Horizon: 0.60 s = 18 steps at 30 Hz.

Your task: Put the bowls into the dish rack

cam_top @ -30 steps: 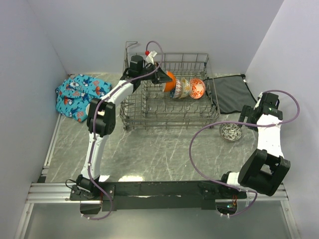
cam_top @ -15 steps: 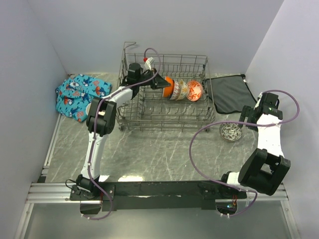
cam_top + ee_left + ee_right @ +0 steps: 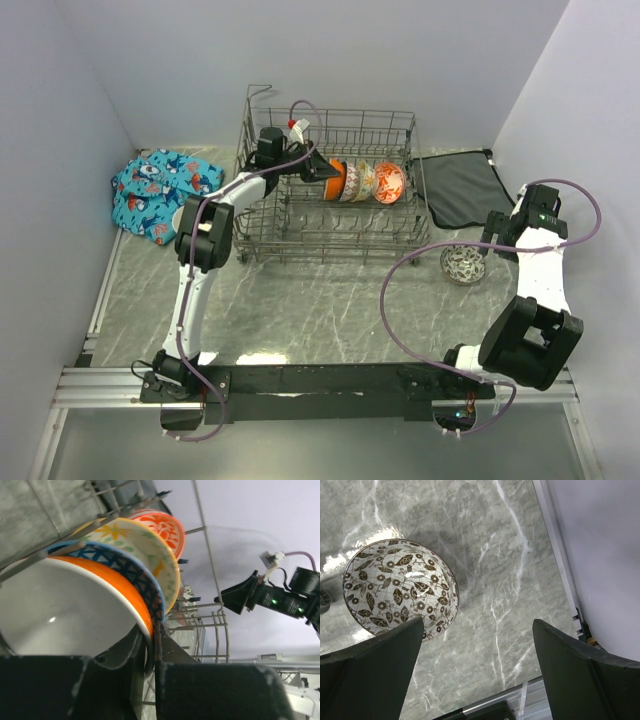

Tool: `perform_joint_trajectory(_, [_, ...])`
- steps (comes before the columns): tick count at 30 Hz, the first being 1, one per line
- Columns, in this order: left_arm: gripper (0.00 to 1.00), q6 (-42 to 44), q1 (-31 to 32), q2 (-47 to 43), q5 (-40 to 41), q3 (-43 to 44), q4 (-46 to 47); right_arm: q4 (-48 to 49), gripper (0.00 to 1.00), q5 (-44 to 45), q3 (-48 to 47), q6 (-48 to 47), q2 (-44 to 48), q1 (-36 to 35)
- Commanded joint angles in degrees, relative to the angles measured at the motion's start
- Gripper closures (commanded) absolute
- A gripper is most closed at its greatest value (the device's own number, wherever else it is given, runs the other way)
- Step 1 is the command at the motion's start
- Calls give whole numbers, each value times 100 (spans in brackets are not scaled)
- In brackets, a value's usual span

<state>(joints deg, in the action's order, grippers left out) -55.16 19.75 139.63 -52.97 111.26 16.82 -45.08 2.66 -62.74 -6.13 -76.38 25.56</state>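
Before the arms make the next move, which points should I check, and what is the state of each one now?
1. The orange bowl stands on edge in the dish rack, next to the other bowls: ok.
2. The left gripper is free of the orange bowl: not ok, the rim sits between its nearly closed jaws.
3. The right gripper is open: ok.
4. The right gripper is centred over the speckled bowl: not ok, the bowl lies off to one side.
5. The speckled bowl sits upright on the table, untouched: ok.
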Motion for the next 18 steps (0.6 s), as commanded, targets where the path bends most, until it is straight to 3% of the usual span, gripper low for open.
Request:
perform_joint_trajectory(1, [87,1329,-86,257,1165,738,-1406,131,2,86,-291,-55,-96,37])
perform_joint_trajectory(6, [83,1569,20,292,1509,1161,-1647,184,3,42,-274,-37,-132,37])
perform_joint_trajectory(11, [65,1710,47,223,1527,1134,-1664,210,2,51,-265,-37,-158,37])
perform_joint_trajectory(18, [60,2263,47,-76,1877,1468,-2120,210,3,-72,-291,7,-254,37])
